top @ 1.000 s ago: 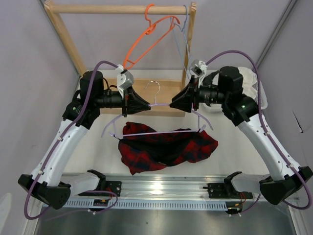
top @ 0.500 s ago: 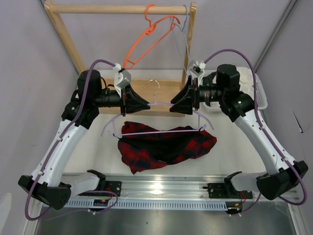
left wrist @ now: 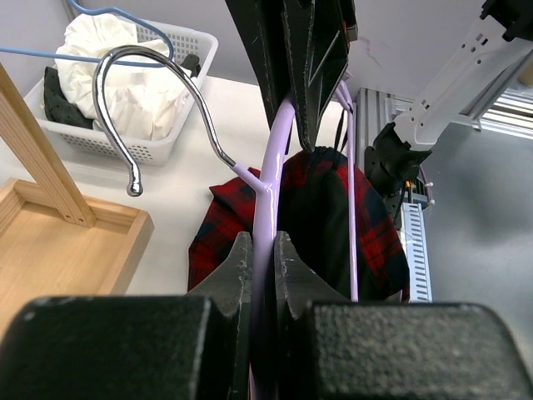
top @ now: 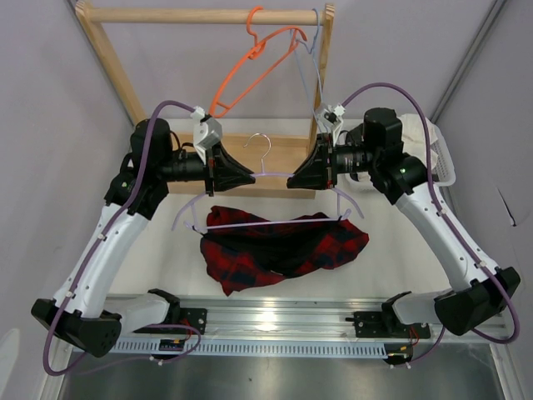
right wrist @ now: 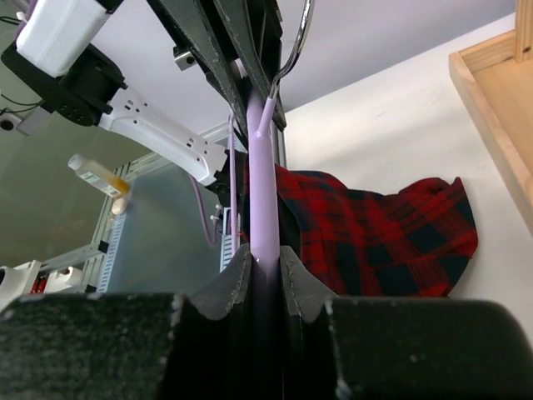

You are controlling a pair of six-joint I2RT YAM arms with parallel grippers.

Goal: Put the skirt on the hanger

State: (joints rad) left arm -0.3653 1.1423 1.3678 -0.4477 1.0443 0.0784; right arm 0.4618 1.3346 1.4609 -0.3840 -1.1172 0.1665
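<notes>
The skirt (top: 283, 250) — red and black plaid, crumpled — sits below the hanger (top: 275, 223), between the two arms and above the middle of the white tabletop (top: 166, 267). The hanger's lower bar crosses the skirt's upper edge, and most of the fabric bulges beneath that bar and spreads to the right. Whether the cloth is looped over the bar or only lies behind it cannot be told for sure.

The lavender hanger is held up level, its chrome hook (left wrist: 137, 52) pointing toward the wooden rail (top: 191, 15) at the back. The left end effector (top: 250, 179) is clenched on the hanger's upper frame just left of the hook; in the left wrist view its fingers (left wrist: 240, 271) press both sides of the thin purple rod. The right end effector (top: 293, 182) meets it from the other side, just right of the hook — its fingers (right wrist: 236, 279) also pinch the rod with no gap showing.

On the rail hang an orange hanger (top: 250, 71) and a pale blue hanger (top: 315, 75). A white basket (left wrist: 196, 46) holding white fabric (left wrist: 100, 37) stands at the far right, beside the rack's wooden tray (left wrist: 50, 250).
</notes>
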